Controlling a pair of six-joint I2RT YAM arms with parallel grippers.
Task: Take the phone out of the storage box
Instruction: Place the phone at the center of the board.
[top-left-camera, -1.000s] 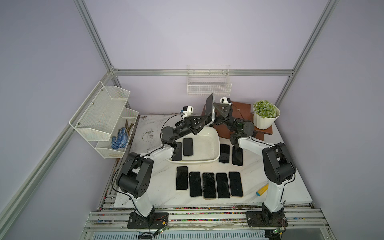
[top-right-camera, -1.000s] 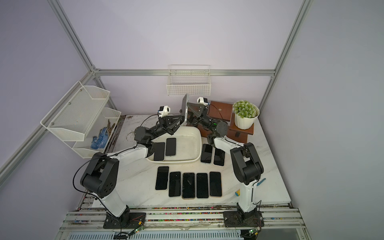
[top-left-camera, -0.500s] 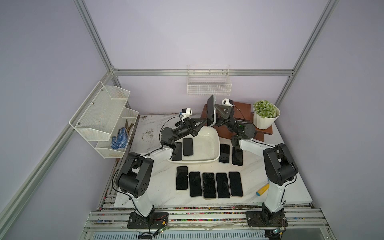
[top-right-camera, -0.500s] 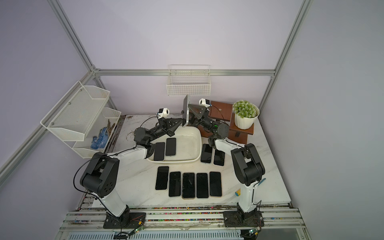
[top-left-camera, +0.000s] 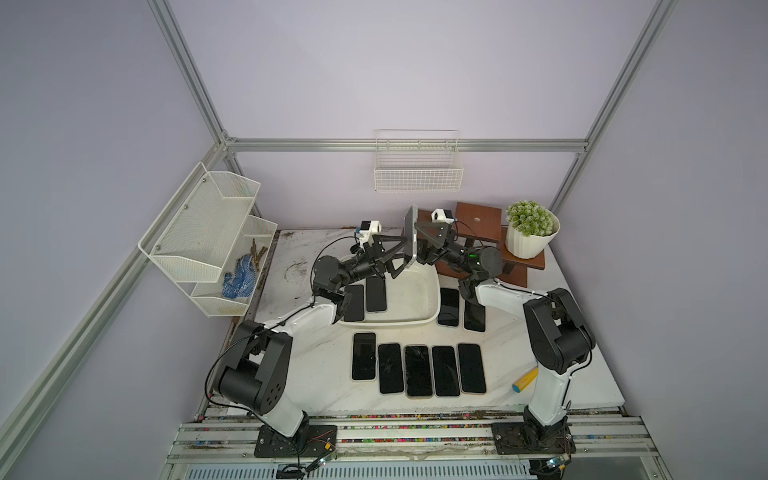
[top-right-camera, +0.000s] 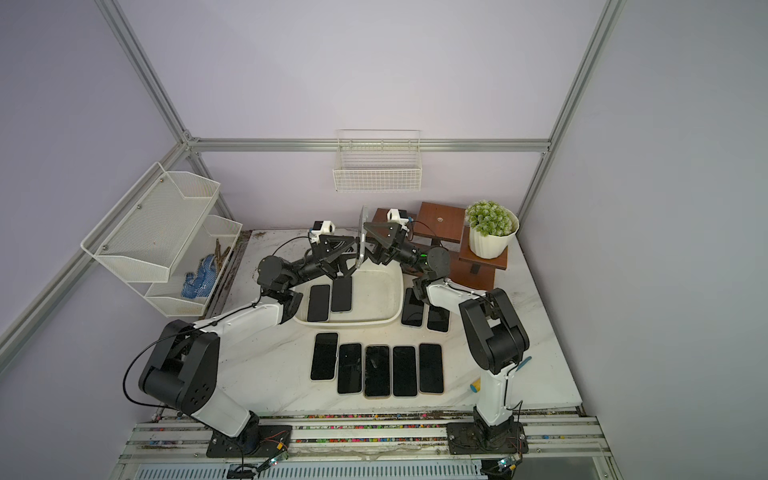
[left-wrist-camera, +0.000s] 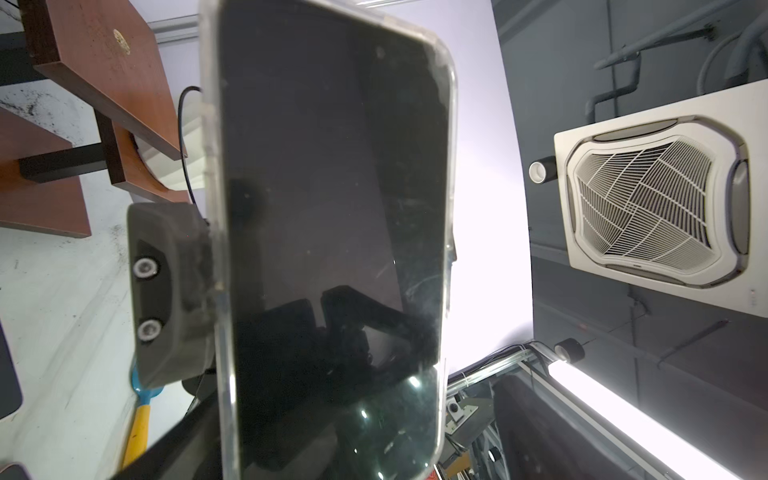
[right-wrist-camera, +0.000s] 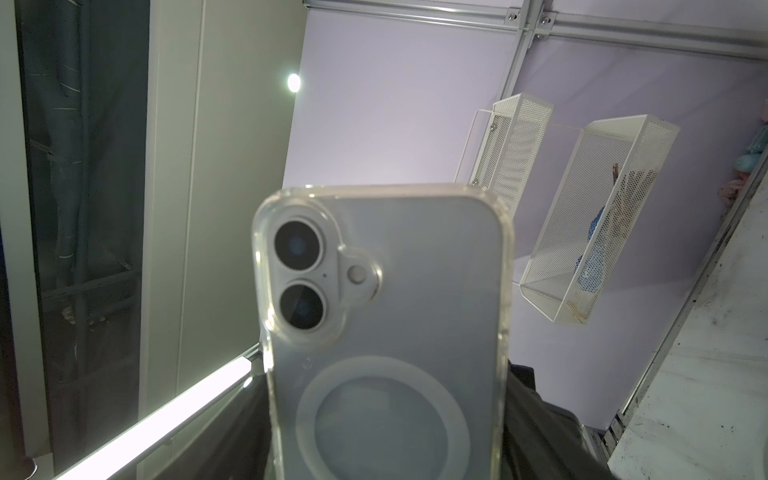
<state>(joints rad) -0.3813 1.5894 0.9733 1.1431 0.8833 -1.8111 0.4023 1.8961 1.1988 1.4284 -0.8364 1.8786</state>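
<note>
The phone (left-wrist-camera: 332, 208) has a black screen and a clear case over a pale silvery-blue back. The storage box (top-left-camera: 411, 291) is white. The table (top-left-camera: 324, 374) is white marble, grey-veined. The stand (top-left-camera: 478, 220) is reddish-brown and the plant (top-left-camera: 530, 218) green, in a ribbed white pot (top-left-camera: 525, 245).

storage box (top-left-camera: 395, 322) sat mid-way on the table (top-left-camera: 320, 374) | two phones (top-left-camera: 365, 297) lay side by side in its left part | one phone (top-left-camera: 410, 237) stood upright over its far rim, between left tool (top-left-camera: 399, 257) and right tool (top-left-camera: 417, 247) | five phones (top-left-camera: 417, 370) lay in a row before it | a pair of phones (top-left-camera: 461, 307) lay just right of it
</note>
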